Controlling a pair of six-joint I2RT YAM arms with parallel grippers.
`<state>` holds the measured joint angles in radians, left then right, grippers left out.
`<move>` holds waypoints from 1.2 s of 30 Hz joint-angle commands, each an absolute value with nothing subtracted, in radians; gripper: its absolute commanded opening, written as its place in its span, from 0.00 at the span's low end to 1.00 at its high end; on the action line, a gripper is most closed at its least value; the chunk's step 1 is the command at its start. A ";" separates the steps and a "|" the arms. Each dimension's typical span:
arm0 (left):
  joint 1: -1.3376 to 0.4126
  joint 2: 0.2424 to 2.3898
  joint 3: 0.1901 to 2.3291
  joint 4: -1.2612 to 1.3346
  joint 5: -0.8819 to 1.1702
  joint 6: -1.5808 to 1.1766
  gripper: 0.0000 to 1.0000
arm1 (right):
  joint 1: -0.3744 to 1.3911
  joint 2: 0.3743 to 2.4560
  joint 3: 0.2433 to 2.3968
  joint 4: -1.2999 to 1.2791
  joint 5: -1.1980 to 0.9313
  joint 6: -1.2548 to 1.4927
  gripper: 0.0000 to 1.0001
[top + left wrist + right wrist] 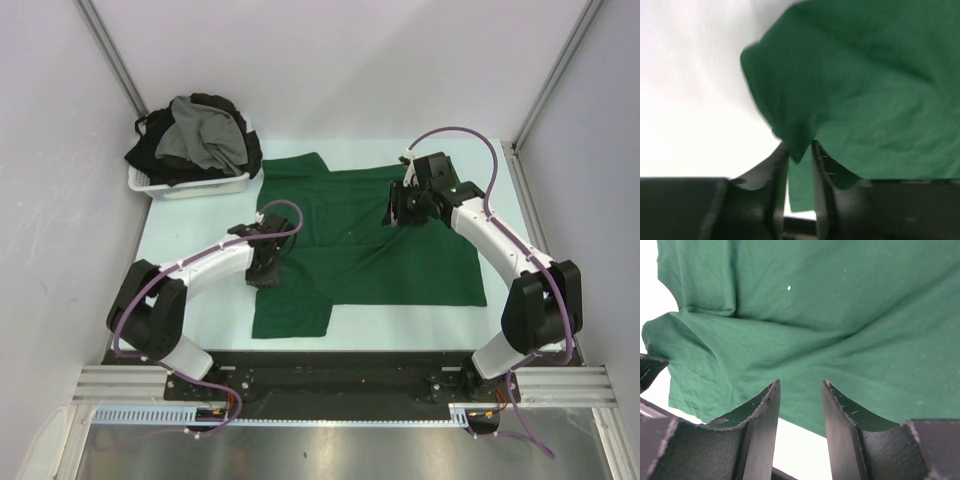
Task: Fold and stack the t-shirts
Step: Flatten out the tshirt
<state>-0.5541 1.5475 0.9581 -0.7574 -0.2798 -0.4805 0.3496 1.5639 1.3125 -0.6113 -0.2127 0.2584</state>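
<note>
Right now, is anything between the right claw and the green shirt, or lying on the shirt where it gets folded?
Nothing visible. The right claw stands open well above the green shirt, bare cloth ahead of it. The left claw is at the shirt's left edge; the basket sits off its far left corner.

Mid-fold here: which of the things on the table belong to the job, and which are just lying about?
Part of the job: green t-shirt spread on the table; grey t-shirt and black t-shirts heaped in the white basket; left gripper with the green cloth between its fingers; right gripper open over it.
Just lying about: the white basket itself, which only holds the waiting shirts.
</note>
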 commanded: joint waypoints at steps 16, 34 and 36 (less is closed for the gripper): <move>-0.566 1.457 0.948 -0.847 -0.261 -0.477 0.34 | 0.348 1.559 1.341 -0.538 -0.253 0.268 0.44; -0.566 1.638 1.034 -0.710 -0.298 -0.411 0.00 | 0.347 1.552 1.379 -0.606 -0.233 0.244 0.44; -0.566 1.637 1.034 -0.716 -0.298 -0.408 0.00 | 0.347 1.559 1.384 -0.606 -0.232 0.244 0.44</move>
<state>-0.5591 1.6379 0.9928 -0.7410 -0.2756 -0.4274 0.3492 1.5772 1.3327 -0.6041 -0.2367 0.2562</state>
